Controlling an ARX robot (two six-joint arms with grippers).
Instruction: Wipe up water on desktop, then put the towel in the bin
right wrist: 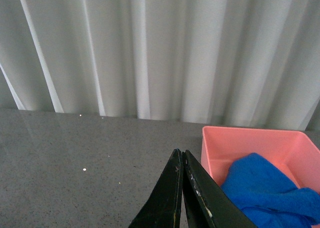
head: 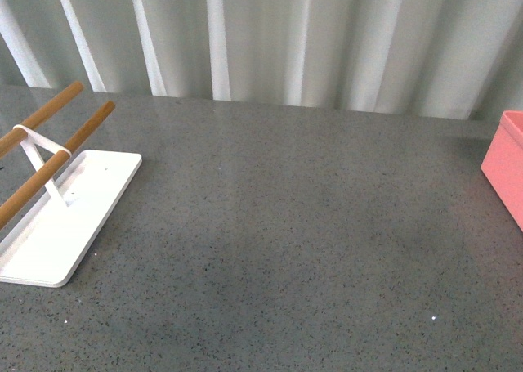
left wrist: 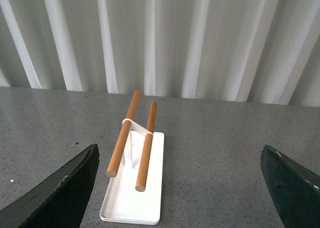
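I'm seeing the towel [right wrist: 270,188] sitting bunched in the bin [right wrist: 235,143] at the desktop's [head: 286,225] far right. Right gripper [right wrist: 182,160] is pressed together and empty, left gripper [left wrist: 175,188] spread wide. Main risk I'm guessing: a retreating arm clipping the bin wall or the tray [head: 73,225] rods.

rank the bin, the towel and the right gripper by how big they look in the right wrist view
1. bin, the widest pink area, though cut off by the frame.
2. towel, lying inside the bin.
3. right gripper, fingers pressed together. It sits nearest the camera, so it looks larger than it is; it is close to the towel in apparent size.
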